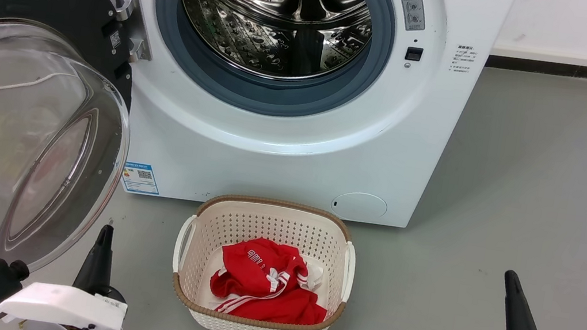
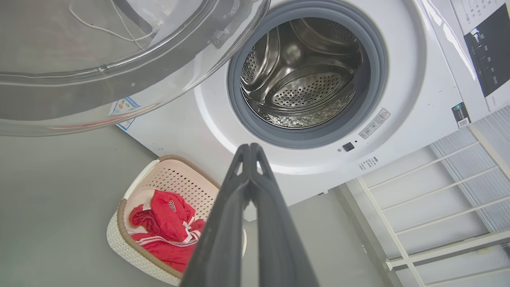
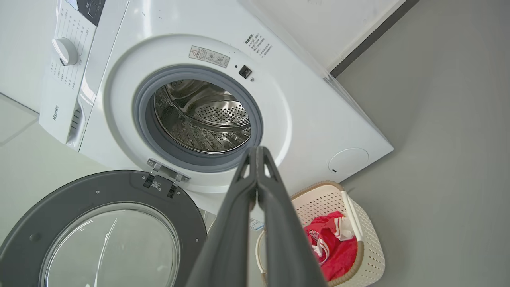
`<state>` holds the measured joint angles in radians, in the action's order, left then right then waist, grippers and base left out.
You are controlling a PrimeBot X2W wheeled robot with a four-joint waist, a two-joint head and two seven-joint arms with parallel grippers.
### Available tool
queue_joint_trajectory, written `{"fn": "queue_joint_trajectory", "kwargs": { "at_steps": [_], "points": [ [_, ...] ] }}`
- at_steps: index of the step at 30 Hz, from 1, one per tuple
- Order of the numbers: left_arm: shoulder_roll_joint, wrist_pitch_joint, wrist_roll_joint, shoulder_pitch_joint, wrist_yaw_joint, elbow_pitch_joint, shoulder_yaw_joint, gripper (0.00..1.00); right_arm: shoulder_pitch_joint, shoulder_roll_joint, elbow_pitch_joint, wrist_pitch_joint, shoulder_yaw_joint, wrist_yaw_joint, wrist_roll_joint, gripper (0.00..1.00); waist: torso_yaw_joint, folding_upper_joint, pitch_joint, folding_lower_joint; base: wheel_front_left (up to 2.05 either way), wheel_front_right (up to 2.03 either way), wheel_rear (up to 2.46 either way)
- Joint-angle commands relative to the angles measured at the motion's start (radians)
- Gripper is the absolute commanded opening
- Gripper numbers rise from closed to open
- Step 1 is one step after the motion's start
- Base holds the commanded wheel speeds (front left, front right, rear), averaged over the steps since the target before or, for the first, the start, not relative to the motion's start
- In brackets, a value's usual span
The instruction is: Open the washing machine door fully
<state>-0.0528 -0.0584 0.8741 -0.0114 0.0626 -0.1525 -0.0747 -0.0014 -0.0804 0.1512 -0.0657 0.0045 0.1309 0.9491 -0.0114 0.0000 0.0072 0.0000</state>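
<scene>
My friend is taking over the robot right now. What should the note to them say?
Left claw: shut, empty, low beside the washing machine door.
Right claw: shut, empty, away from the washing machine.
Door: swung wide on its hinge, left of the uncovered drum mouth.
Done: door looks fully open.
Left: probably nothing. A basket of red clothes sits in front.

Your head camera looks down close at the washing machine [image 1: 281, 169], while both wrist cameras face its drum [image 2: 303, 75] from opposite sides, sharing the basket [image 3: 374, 249].
</scene>
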Motion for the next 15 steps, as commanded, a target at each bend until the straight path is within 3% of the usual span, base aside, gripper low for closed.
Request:
{"fn": "queue_joint_trajectory", "kwargs": {
  "at_steps": [1, 15],
  "points": [
    [-0.003, 0.007, 0.034, -0.029, 0.008, 0.004, -0.005, 0.0, -0.03, -0.007, -0.005, 0.005, -0.005, 0.0, 0.033, 0.0, 0.0, 0.0, 0.0, 0.0, 0.0, 0.0, 0.0],
    [-0.001, 0.046, 0.193, -0.047, 0.022, -0.018, -0.014, 0.0, -0.047, -0.008, 0.017, 0.035, -0.018, 0.0, 0.187, 0.0, 0.002, 0.0, -0.001, 0.0, 0.0, 0.0, 0.0]
  ]
}}
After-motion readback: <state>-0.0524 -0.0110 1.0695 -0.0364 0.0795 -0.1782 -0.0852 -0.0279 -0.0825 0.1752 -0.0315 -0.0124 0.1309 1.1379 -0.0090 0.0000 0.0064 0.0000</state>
